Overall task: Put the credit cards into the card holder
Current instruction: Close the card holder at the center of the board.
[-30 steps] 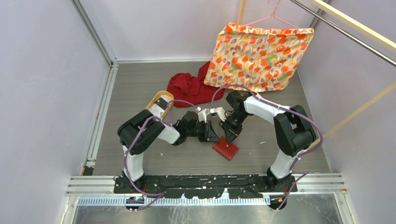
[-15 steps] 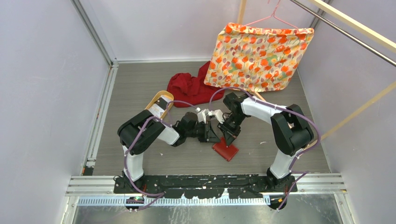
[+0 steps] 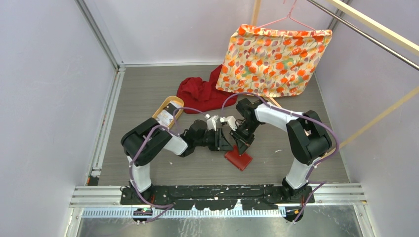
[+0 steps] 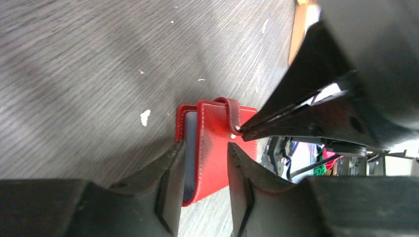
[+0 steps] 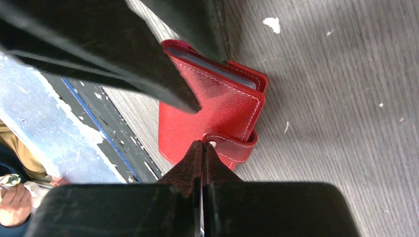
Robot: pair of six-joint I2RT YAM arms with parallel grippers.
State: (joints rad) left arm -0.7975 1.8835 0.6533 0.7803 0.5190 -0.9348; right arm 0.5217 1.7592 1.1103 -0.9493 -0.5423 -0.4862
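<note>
Beyond the card holder (image 3: 238, 158) lie red cloth (image 3: 202, 94) and tray (image 3: 174, 98).

Card holder (image 3: 238, 159) lies flat on the grey counter (image 3: 148, 84), near ctr, slightly toward the right arm's side. Both arms bend inward & meet over it: left gripper (image 3: 225, 144) just beside its far-left corner, right gripper (image 3: 243, 146) pointing down at its far edge (contact and jaw gap too small to tell from up here). Tan tray (image 3: 175, 98) sits behind the left arm w/ credit cards (image 3: 167, 116) in it. Red cloth (image 3: 200, 94) is heaped farther back. Floral cloth (image 3: 274, 57) hangs from a pink hanger (image 3: 291, 17) at the back right.
</note>
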